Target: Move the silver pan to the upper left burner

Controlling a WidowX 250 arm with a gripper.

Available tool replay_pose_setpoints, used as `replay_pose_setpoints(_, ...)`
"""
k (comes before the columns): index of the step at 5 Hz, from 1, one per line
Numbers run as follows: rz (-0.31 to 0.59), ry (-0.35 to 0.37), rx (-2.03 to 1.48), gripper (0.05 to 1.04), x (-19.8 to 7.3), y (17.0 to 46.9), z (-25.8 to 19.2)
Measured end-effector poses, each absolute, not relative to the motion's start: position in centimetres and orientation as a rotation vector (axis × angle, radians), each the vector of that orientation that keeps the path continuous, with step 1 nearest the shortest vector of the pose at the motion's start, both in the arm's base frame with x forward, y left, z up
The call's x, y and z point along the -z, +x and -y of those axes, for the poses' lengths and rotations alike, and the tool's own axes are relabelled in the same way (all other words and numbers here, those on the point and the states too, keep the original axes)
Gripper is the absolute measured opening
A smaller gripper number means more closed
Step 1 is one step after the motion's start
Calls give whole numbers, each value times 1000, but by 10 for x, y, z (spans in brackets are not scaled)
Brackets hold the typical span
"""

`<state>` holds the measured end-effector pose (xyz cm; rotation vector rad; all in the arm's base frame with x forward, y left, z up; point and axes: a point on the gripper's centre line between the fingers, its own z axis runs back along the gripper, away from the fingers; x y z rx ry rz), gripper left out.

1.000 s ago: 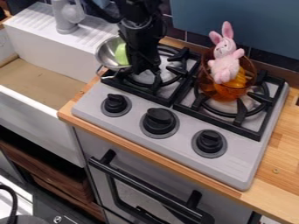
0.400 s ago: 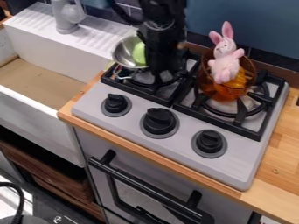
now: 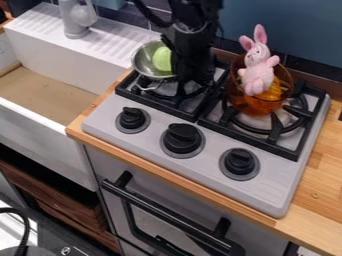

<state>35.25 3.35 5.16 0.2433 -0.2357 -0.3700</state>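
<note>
The black gripper (image 3: 190, 80) hangs over the left burner (image 3: 175, 94), toward its back, and covers part of it. Just left of the gripper is the silver pan (image 3: 141, 60), at the stove's back left corner, tilted, with a light green object (image 3: 161, 59) inside. The arm hides the pan's right side. Whether the pan touches the grate, and how the gripper meets it, cannot be made out.
An amber glass pot (image 3: 235, 98) with a pink plush rabbit (image 3: 256, 70) stands on the right burner. A white sink (image 3: 47, 125) and a grey faucet (image 3: 77, 20) lie to the left. Wooden counter (image 3: 320, 185) runs along the right.
The arm has moved right, and the pan with its green object has shifted right along with it, from the sink side toward the left burner. The rabbit and pot have stayed put.
</note>
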Motion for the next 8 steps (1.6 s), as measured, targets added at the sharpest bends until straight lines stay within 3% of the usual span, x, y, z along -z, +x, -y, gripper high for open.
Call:
replay_pose_setpoints(1,236,253,350,99,-50,356,-34)
replay_pose_setpoints(2,219,227,316,264,-50,359,-31)
replay_pose_setpoints(4,181,191,310,816,-49,353,-37)
replay_pose_setpoints(5,189,178,311,997,-54,352,-40)
replay_pose_setpoints(8,215,120,314,999,-84,343,-43)
